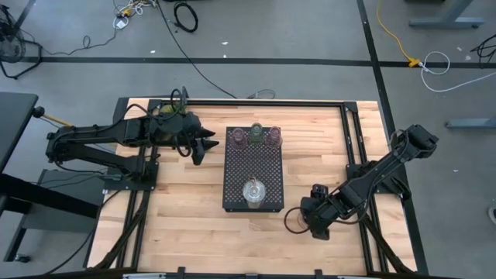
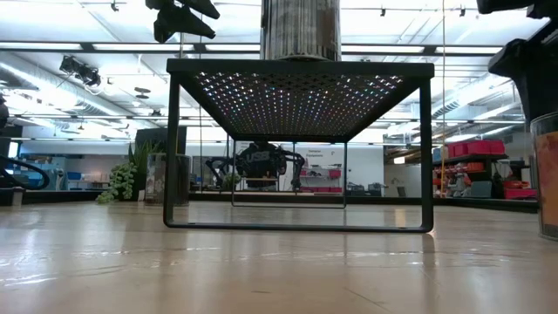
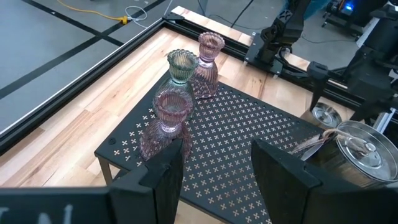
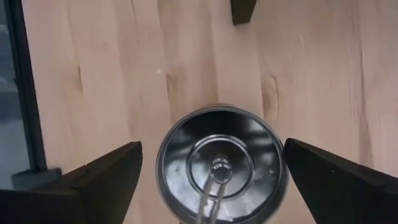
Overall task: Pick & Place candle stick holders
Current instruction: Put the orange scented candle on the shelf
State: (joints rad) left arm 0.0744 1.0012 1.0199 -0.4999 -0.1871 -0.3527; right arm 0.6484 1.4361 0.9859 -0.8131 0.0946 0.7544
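Silvery glass holder (image 4: 221,163) sits upright on the bench (image 1: 186,209), right of the black perforated tray (image 1: 253,167), directly under the right claw (image 1: 319,225). Claw spread wide, fingers straddling it, not touching. Looks like the pre-grasp step: next move is descend, close on the rim, lift to tray. Two pink holders (image 3: 169,121) and a green one (image 3: 181,65) stand on the tray's far end, another silvery one (image 1: 253,192) at its near end. Left claw (image 1: 203,145) hovers beside the tray, half-open, empty.
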